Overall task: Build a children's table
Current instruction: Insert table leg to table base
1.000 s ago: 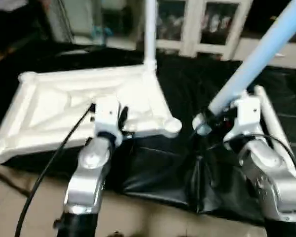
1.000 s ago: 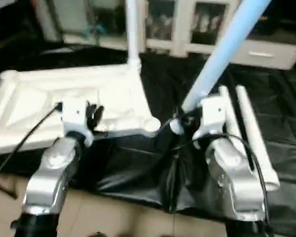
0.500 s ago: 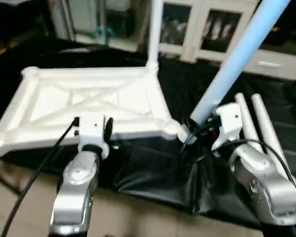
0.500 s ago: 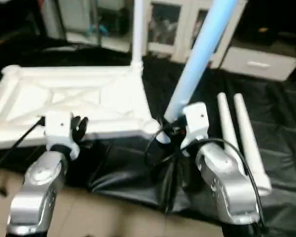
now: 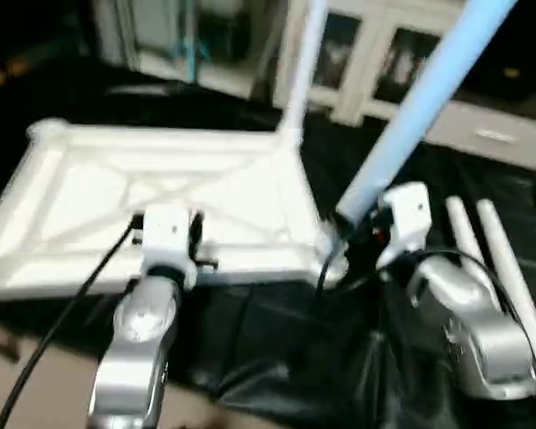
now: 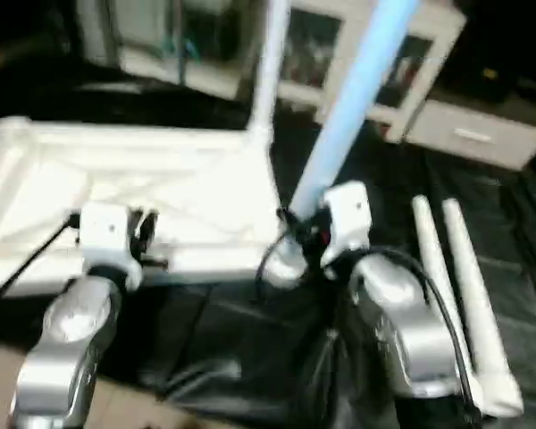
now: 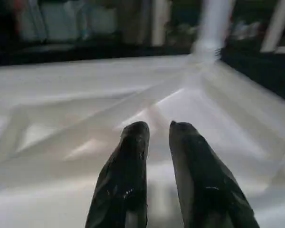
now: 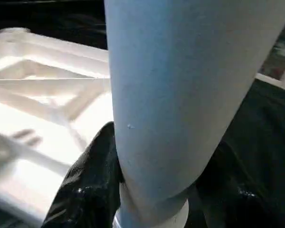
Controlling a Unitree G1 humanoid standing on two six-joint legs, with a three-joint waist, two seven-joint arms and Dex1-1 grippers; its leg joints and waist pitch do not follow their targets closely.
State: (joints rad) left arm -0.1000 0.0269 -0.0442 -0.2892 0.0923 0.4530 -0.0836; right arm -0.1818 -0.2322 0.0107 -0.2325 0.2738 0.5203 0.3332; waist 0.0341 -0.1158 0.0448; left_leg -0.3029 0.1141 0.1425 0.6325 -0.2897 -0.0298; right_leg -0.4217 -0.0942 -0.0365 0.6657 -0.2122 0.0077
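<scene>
We see the tabletop lying ribbed side up on the black cover, with round sockets at its corners. These sockets are the only receptacles in the scene. The far right socket holds one leg, which stands upright. The far left socket has nothing in it.

Our right gripper is clamped on a second leg. In the right wrist view its black fingers press against both sides of this leg just above its narrower end. The leg tilts up and away to the right. Its low end is at the near right socket; we cannot tell whether the end has entered the socket or only touches its rim.

Our left gripper hangs over the near part of the tabletop with nothing between its fingers. The two tips stand a narrow gap apart. We cannot tell whether they touch the ribs.

Two spare legs lie side by side on the cover, to the right of our right forearm. A white cabinet stands behind the work surface.
</scene>
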